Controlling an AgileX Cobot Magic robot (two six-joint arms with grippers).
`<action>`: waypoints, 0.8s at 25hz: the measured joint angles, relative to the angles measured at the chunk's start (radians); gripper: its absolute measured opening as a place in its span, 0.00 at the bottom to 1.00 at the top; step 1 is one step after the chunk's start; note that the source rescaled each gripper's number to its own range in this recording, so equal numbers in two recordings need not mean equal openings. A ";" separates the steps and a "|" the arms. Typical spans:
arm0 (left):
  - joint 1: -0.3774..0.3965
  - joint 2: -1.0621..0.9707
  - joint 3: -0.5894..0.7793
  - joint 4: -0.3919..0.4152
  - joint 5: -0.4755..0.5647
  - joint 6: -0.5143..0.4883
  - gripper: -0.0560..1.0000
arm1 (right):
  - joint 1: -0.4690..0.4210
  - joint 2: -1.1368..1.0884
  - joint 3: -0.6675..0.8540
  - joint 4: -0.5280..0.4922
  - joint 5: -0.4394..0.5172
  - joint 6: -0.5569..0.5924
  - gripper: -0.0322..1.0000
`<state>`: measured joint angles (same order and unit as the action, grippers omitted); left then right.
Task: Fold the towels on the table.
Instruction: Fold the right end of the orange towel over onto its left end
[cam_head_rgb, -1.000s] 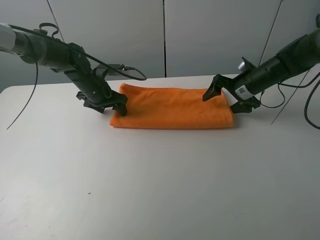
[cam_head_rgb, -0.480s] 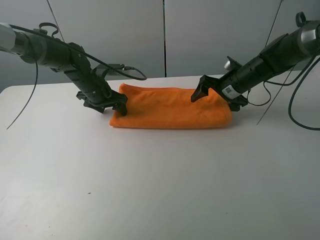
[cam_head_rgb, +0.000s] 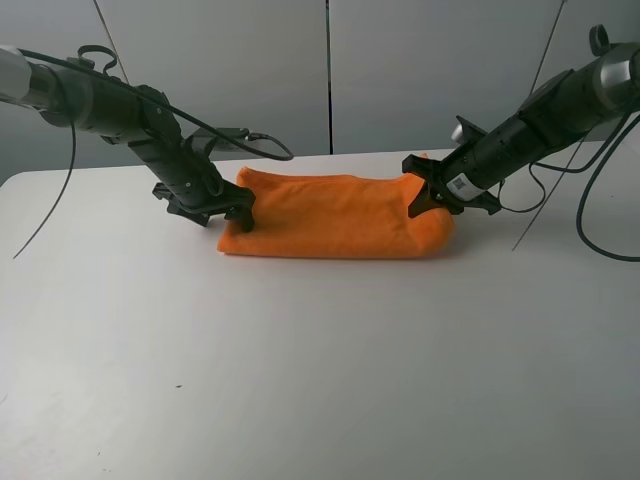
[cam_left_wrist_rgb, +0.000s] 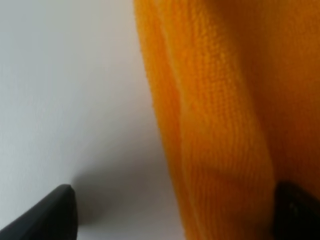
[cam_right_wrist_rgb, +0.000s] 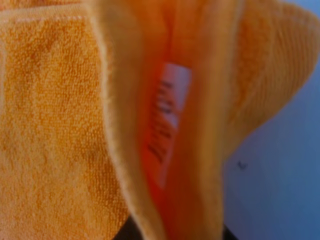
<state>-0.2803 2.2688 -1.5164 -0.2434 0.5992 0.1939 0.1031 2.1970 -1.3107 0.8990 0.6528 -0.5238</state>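
Note:
The orange towel (cam_head_rgb: 330, 215) lies folded into a long strip across the far middle of the white table (cam_head_rgb: 320, 370). My left gripper (cam_head_rgb: 238, 212) is open at the strip's left end and rests low on the table. In the left wrist view its fingertips (cam_left_wrist_rgb: 52, 215) stand wide apart around the towel's edge (cam_left_wrist_rgb: 220, 125). My right gripper (cam_head_rgb: 428, 192) is shut on the towel's right end, which is bunched and lifted a little. In the right wrist view the towel (cam_right_wrist_rgb: 55, 130) fills the left and middle of the frame, with its white label (cam_right_wrist_rgb: 167, 117) inside the pinched fold.
Black cables (cam_head_rgb: 560, 195) trail from the right arm over the table's far right. Another cable (cam_head_rgb: 255, 140) loops behind the left arm. Grey wall panels (cam_head_rgb: 330, 70) stand just behind the table's far edge.
My right gripper has moved left over the towel's right end and shut on it. That end is now bunched up and drawn inward. The left arm has not moved.

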 joint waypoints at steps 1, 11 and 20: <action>0.000 0.000 0.000 0.000 0.000 0.000 1.00 | 0.000 0.000 0.000 0.000 0.000 0.000 0.07; 0.000 0.000 0.000 0.000 0.002 0.000 1.00 | 0.000 0.000 0.000 0.033 0.065 0.004 0.07; 0.000 0.000 -0.002 0.012 0.015 -0.005 1.00 | 0.000 -0.004 0.000 0.051 0.098 0.009 0.07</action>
<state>-0.2803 2.2688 -1.5180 -0.2316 0.6140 0.1889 0.1031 2.1932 -1.3107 0.9500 0.7510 -0.5150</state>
